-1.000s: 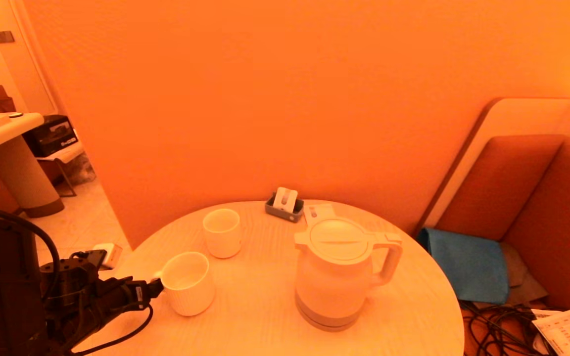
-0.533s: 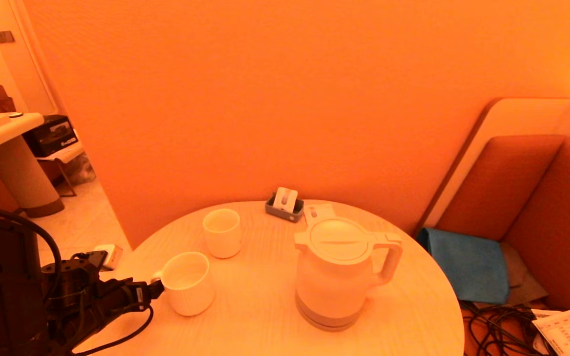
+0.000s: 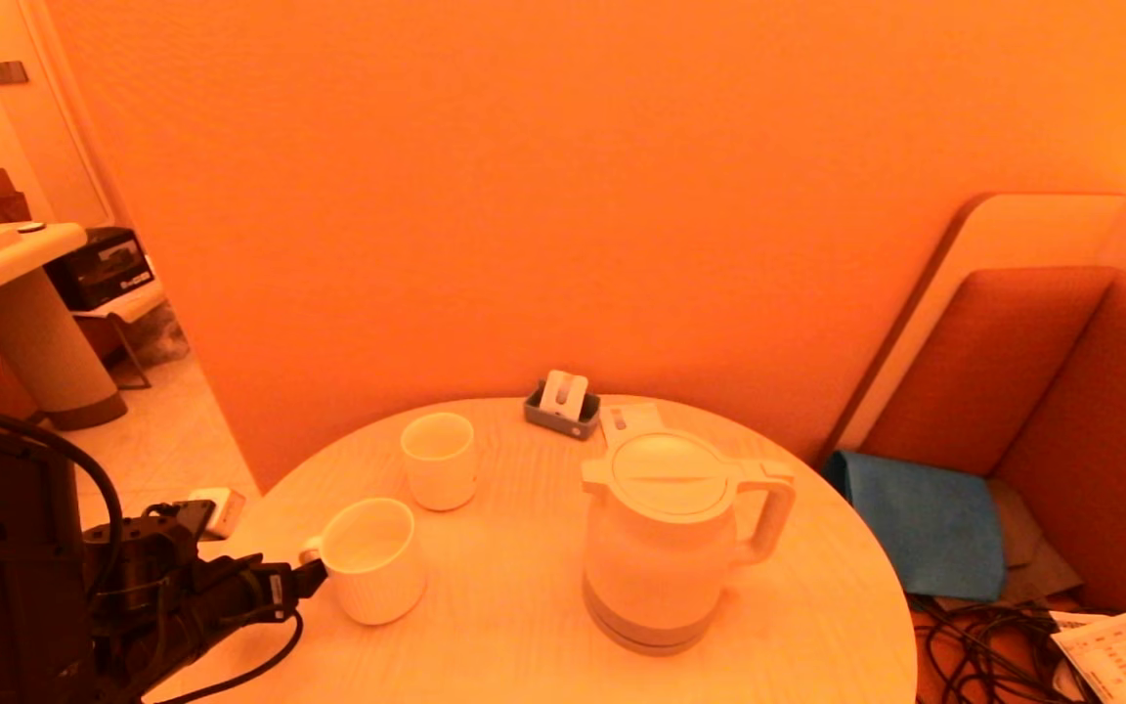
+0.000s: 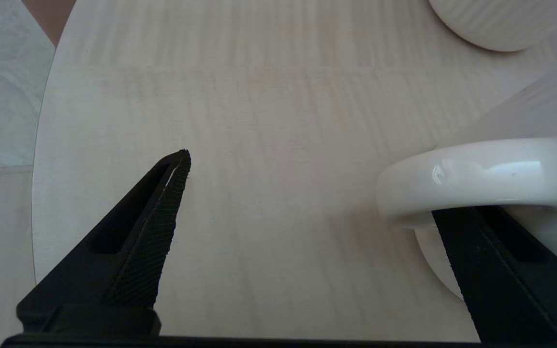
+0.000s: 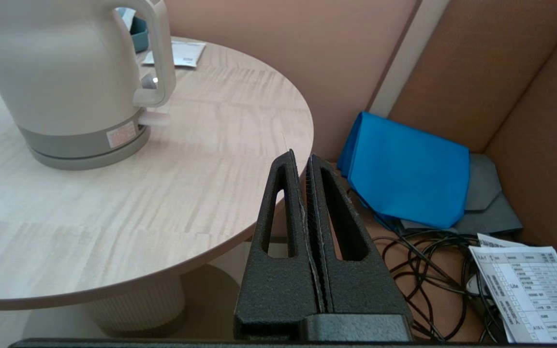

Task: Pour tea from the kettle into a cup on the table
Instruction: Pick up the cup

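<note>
Right wrist view shows the kettle (image 5: 65, 72) bearing a small label on its grey base band, its print too small to read; it is white, tall, loop-handled, upright mid-surface (image 3: 485, 626). The cup (image 3: 438, 460), plain and handleless, stands behind the mug (image 3: 372, 559). The left gripper (image 4: 307, 193) has jaws apart, one under the mug's handle; the right gripper (image 5: 303, 164), jaws together, hangs off the surface's edge.
</note>
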{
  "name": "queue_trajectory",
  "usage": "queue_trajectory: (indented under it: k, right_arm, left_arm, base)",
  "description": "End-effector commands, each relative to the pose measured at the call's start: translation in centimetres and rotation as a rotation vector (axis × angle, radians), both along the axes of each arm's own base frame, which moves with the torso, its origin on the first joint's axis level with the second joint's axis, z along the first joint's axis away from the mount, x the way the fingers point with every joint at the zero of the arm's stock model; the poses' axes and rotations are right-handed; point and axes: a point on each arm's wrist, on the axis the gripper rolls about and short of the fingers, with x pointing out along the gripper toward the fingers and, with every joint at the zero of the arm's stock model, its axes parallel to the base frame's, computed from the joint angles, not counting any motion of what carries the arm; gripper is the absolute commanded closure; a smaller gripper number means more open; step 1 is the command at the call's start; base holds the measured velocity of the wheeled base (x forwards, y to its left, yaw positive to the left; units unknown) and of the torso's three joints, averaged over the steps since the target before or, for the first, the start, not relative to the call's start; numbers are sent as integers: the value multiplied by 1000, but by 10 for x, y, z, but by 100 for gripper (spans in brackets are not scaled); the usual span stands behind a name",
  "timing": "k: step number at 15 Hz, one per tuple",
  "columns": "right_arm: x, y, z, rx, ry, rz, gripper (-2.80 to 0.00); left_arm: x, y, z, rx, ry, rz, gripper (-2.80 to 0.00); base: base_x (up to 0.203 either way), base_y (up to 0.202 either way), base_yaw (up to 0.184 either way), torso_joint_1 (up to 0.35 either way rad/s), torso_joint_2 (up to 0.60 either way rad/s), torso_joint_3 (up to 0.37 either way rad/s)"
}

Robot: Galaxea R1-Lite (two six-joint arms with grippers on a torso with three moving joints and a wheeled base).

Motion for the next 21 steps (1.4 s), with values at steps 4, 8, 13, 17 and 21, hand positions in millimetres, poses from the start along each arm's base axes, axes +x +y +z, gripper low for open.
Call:
queue_trajectory:
  k: [4,8,13,17,21]
  right_arm:
    - [0,0,0,-1,0,1,0]
    - [0,0,0,-1,0,1,0]
    - [0,0,0,-1,0,-1,0]
    - [0,0,0,-1,0,-1,0]
    - [0,0,0,-1,0,0,0]
  left_arm:
    - [7,0,6,-2,-67,4,-280]
    - [12,0,3,-1,-70,4,-280]
    - [16,0,1,-2,-71,3,-280]
    - [18,-1,2,-2,-82,1,-280]
    - [19,-1,1,-2,-83,0,-280]
  base:
    - [0,0,0,0,0,0]
    - [0,0,0,0,0,0]
    - [0,0,0,0,0,0]
    - [0,0,0,0,0,0]
    - [0,0,0,0,0,0]
